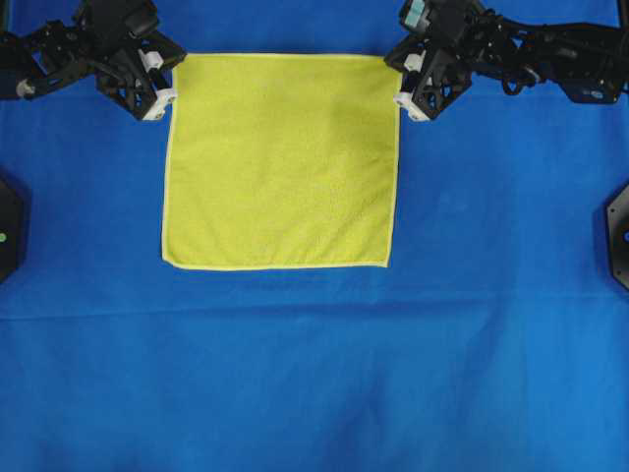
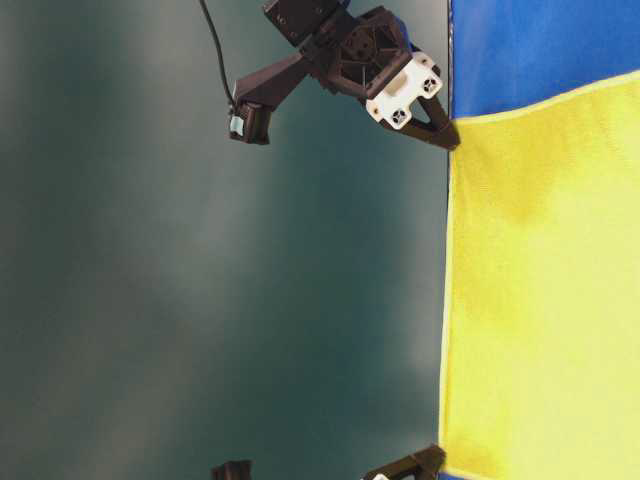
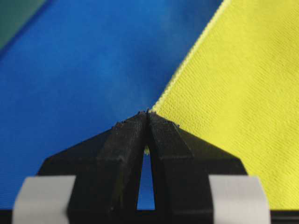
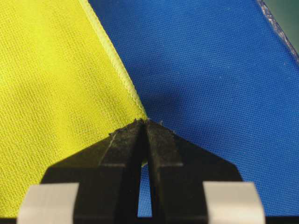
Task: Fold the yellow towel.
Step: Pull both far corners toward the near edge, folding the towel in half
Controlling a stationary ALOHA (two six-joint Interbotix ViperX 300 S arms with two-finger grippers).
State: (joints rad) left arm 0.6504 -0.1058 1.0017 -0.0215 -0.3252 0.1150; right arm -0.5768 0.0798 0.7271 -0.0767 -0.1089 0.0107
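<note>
The yellow towel (image 1: 280,162) is spread open, with its far edge lifted off the blue cloth (image 1: 295,374). My left gripper (image 1: 177,74) is at its far left corner. In the left wrist view the gripper (image 3: 147,113) has its jaws closed together on the corner of the towel (image 3: 233,93), with a bit of yellow showing between them. My right gripper (image 1: 395,74) is at the far right corner. In the right wrist view the gripper (image 4: 146,121) is likewise shut on the hemmed corner of the towel (image 4: 56,93). The table-level view shows the towel (image 2: 540,300) held at both corners.
The blue cloth covers the whole table around the towel. Black arm bases stand at the left edge (image 1: 8,231) and right edge (image 1: 619,231). The table's far edge runs just behind the grippers.
</note>
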